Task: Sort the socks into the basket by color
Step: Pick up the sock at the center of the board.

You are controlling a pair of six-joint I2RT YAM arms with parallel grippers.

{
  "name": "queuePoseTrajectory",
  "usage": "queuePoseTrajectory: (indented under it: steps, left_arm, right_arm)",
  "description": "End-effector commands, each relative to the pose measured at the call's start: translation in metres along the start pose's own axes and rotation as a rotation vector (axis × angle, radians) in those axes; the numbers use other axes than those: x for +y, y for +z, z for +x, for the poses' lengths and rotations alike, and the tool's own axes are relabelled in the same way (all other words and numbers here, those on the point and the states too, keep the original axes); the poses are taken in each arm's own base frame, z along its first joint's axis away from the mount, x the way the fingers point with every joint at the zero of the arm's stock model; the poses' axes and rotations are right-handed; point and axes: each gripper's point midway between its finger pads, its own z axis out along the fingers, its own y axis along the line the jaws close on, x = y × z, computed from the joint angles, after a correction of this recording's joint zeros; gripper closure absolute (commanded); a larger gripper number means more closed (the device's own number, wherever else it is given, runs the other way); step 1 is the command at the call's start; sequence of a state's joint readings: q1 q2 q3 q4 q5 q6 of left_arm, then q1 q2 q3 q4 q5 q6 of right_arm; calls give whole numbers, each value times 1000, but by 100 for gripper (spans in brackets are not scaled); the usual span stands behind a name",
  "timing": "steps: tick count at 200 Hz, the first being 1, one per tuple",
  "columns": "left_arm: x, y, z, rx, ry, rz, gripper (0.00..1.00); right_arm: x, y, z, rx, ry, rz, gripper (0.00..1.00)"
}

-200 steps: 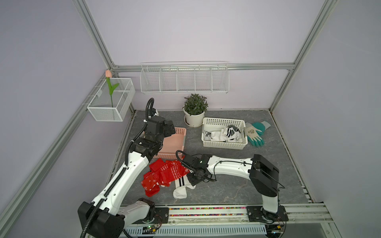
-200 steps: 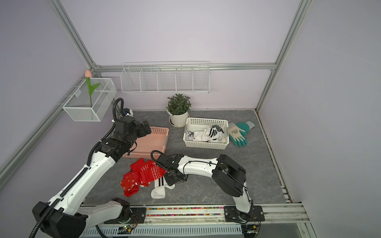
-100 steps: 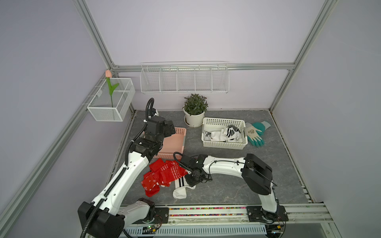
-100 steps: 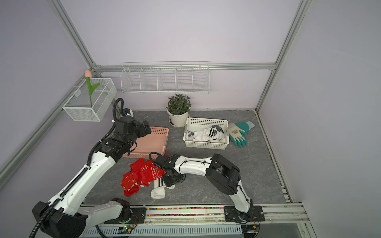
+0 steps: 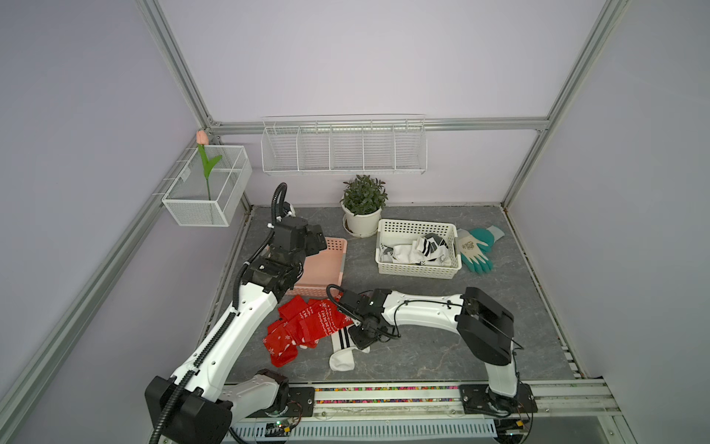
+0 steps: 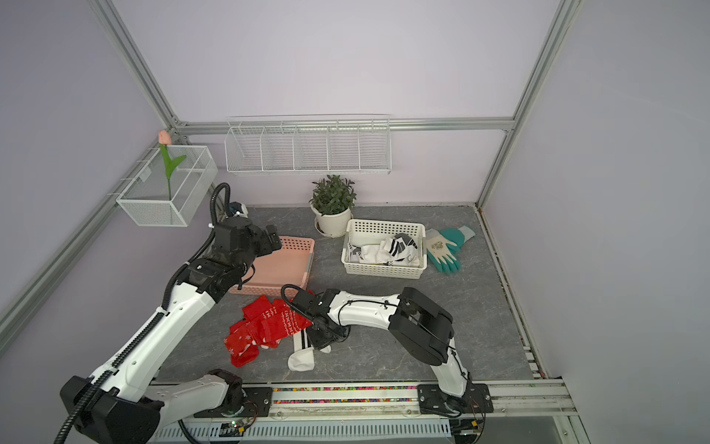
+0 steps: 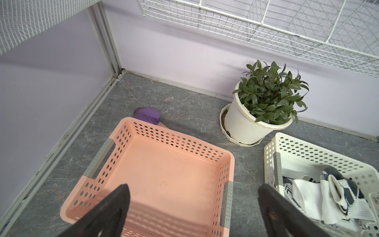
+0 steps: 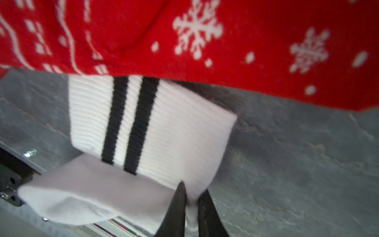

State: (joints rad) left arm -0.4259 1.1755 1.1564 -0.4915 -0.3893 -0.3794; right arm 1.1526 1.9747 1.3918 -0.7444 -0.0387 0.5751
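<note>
White striped sock (image 5: 341, 351): flat on the grey table (image 5: 442, 346), long axis front to back, toe toward the near rail, cuff under the red socks (image 5: 305, 326)
Right gripper (image 8: 193, 187): arm stretched low, jaws pinched on that sock's edge
Left gripper (image 7: 193, 186): raised over the pink basket (image 7: 176, 141), jaws spread wide, empty
White basket (image 5: 417, 272): farther back, holding striped socks (image 5: 420, 248)

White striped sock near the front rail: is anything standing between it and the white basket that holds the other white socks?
Nothing visible stands on the table between the white striped sock and the white basket. However, the red snowflake socks lie over its striped end, so lifting may drag them. The right gripper pinches its edge.
</note>
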Motion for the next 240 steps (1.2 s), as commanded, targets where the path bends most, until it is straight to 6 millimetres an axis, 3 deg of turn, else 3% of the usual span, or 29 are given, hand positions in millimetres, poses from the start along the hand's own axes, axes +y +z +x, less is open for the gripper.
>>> queuePoseTrajectory:
  steps: [1, 53, 169, 240]
  left_arm:
    - [1, -1, 1, -1, 6, -5, 1]
    - [2, -6, -3, -16, -2, 1, 1]
    - [1, -4, -1, -9, 3, 2, 1]
    - [2, -1, 1, -2, 8, -5, 1]
  right_arm:
    - [-22, -26, 3, -23, 15, 41, 85]
    - [-53, -66, -4, -105, 17, 43, 86]
    - [-102, -123, -14, -196, 60, 93, 86]
    - [-128, -163, -52, -306, 93, 92, 86]
